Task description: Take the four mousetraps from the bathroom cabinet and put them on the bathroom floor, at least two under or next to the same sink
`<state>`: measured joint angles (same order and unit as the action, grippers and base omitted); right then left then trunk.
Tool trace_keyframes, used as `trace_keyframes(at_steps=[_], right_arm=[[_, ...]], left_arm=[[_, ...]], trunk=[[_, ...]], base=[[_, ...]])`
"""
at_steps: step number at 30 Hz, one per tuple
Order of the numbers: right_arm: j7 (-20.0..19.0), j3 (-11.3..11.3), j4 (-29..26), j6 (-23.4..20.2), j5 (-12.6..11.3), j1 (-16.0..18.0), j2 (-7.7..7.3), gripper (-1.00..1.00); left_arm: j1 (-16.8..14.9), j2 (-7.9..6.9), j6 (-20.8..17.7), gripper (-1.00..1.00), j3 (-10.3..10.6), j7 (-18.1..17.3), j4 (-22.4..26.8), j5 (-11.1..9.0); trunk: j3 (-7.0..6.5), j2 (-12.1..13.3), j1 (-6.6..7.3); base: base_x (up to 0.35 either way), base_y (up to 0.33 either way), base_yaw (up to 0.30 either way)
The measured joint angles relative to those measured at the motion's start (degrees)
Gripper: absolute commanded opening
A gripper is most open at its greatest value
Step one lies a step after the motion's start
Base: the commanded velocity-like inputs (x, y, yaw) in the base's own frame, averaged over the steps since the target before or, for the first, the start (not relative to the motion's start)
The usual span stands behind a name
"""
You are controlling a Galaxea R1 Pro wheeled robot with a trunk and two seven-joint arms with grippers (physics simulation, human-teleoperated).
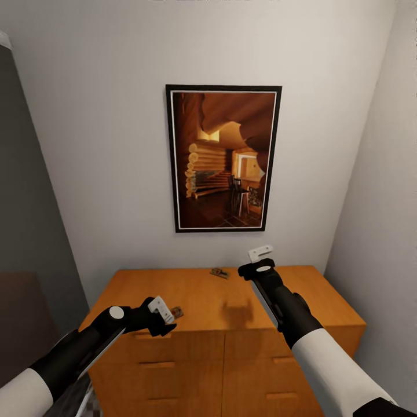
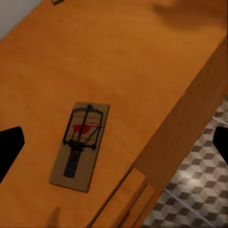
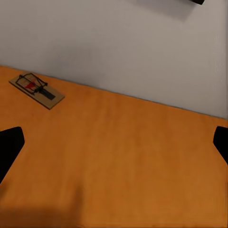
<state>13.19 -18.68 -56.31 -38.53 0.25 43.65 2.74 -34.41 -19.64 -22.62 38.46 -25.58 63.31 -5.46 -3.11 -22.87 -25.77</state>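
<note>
Lighting is even, soft and moderately bright, with no glare. The right arm [image 1: 289,307] casts a faint, blurred shadow on the cabinet [image 1: 197,289] top. The wall [image 1: 104,145] darkens toward the left edge of the head view. All renders are slightly soft, and straight lines lean outward near the head view's edges.

Orange-brown cabinet [image 1: 191,289], brown mousetrap [image 2: 80,146] with red spot, cube-patterned floor [image 2: 199,190]
</note>
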Motion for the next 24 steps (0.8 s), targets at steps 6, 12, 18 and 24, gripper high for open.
trace_keyframes(at_steps=[6, 12, 18, 24], right_arm=[[0.01, 0.00, 0.00, 0.00, 0.00, 0.00, 0.00, 1.00], [0.00, 0.00, 0.00, 0.00, 0.00, 0.00, 0.00, 1.00], [0.00, 0.00, 0.00, 0.00, 0.00, 0.00, 0.00, 1.00], [0.00, 0.00, 0.00, 0.00, 0.00, 0.00, 0.00, 1.00]], left_arm=[[-0.02, 0.00, 0.00, 1.00, 0.00, 0.00, 0.00, -0.02], [-0.02, 0.00, 0.02, 1.00, -0.05, 0.05, 0.00, -0.02], [-0.01, 0.00, 0.04, 1.00, -0.02, 0.08, 0.00, 0.02], [-0.01, 0.00, 0.07, 1.00, -0.07, 0.09, 0.00, 0.04]], trunk=[[0.00, 0.00, 0.01], [0.00, 0.00, 0.01], [0.00, 0.00, 0.01], [0.00, 0.00, 0.01]], base=[[-0.040, 0.004, 0.000], [-0.009, 0.001, 0.000], [-0.002, 0.000, 0.000], [0.008, 0.002, 0.000]])
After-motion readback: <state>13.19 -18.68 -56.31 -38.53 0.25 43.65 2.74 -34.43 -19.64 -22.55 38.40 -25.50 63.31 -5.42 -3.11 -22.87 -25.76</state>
